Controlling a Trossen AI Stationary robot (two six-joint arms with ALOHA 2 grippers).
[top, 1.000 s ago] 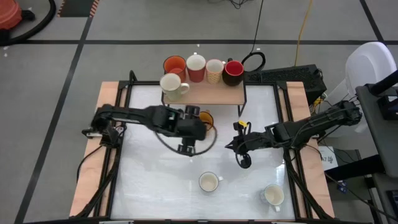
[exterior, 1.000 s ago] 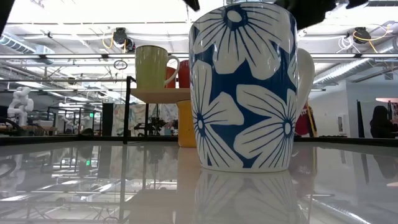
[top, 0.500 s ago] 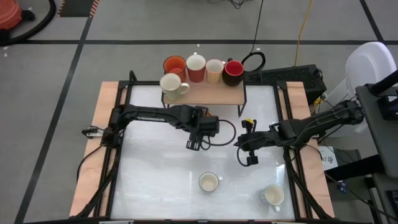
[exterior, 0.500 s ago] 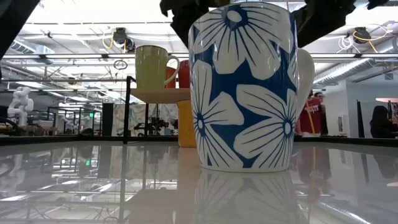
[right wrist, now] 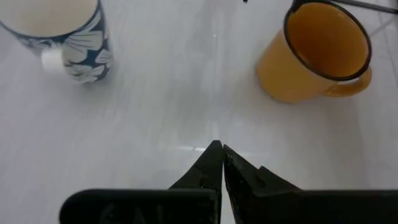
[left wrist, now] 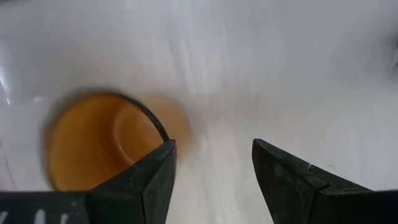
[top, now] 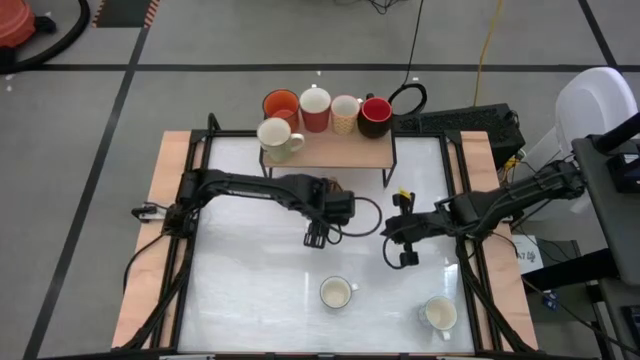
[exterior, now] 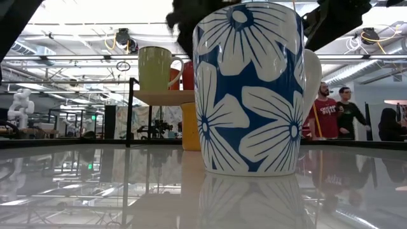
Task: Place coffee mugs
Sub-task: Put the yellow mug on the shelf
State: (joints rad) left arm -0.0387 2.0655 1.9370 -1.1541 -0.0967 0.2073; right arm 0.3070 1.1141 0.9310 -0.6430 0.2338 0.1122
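Note:
Five mugs stand on the wooden shelf at the far edge: orange, red-and-white, cream, red and cream. The amber mug stands upright on the table, mostly under my left arm in the high view. My left gripper is open just past it, the mug beside one finger. The blue-flowered mug and a white mug stand near the near edge. My right gripper is shut, over bare table between the amber mug and the flowered mug.
The white tabletop has free room on its left half. A black cable loops from my left arm over the middle of the table. Black frame rails run along both sides. In the low view, people stand in the room behind.
My left gripper has shifted a little toward the table's right while its arm stretched out along the far side, staying open. My right gripper has drawn slightly toward the right edge. The mugs have kept their places.

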